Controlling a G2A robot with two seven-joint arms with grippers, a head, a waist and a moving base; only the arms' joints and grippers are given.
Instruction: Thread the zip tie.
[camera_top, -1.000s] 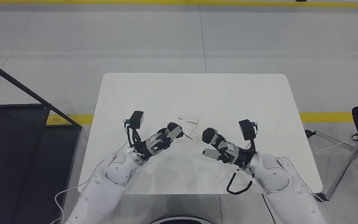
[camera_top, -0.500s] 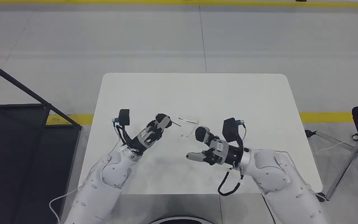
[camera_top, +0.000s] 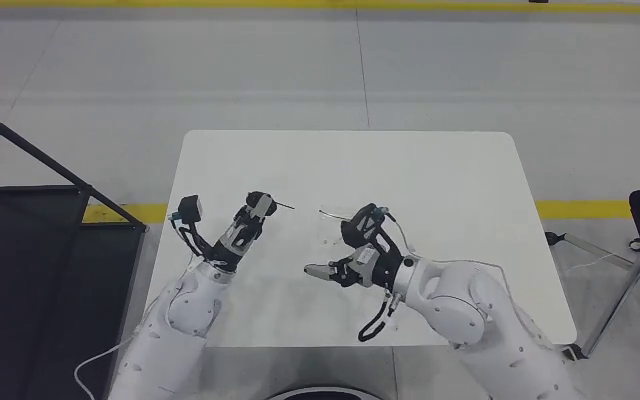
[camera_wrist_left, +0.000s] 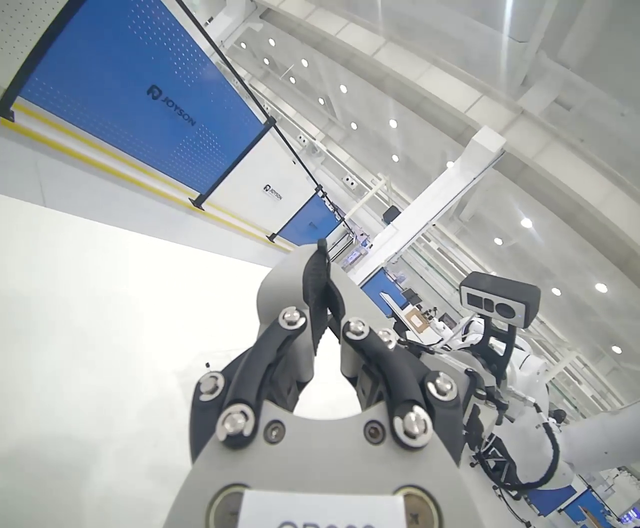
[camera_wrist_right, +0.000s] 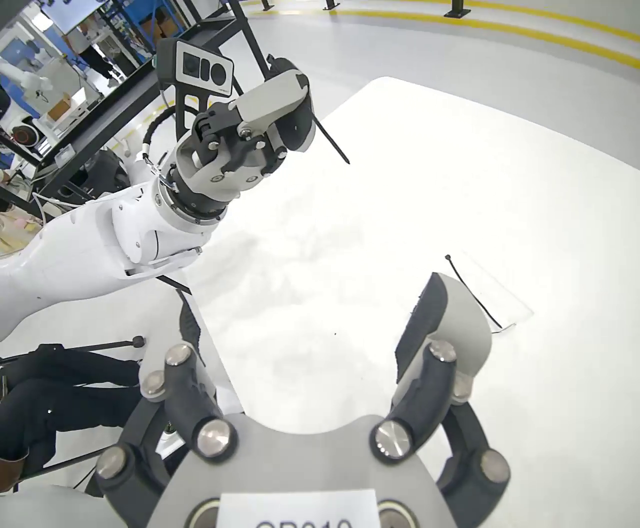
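Both arms have swung toward the left edge of the table (camera_wrist_right: 450, 175) in the last second. Your left claw (camera_top: 258, 203) has carried its zip tie (camera_wrist_right: 331, 142) away from the middle, and your right claw (camera_wrist_right: 307, 300) has followed it in, still spread wide.

The left claw is clamped on the zip tie and holds it in the air over the left half of the table, one thin end pointing toward the right claw. The right claw is wide open, with nothing in it, over the middle of the table. A second tie (camera_wrist_right: 472, 295) lies on a clear sheet (camera_wrist_right: 500, 295) just beside it.

You look to be picking up the ties before threading. Next you likely need the right claw to close on the second tie, lined up squarely, since the strip is thin.

You cannot make out the held tie's head. Only its thin end shows, against the white table behind it.
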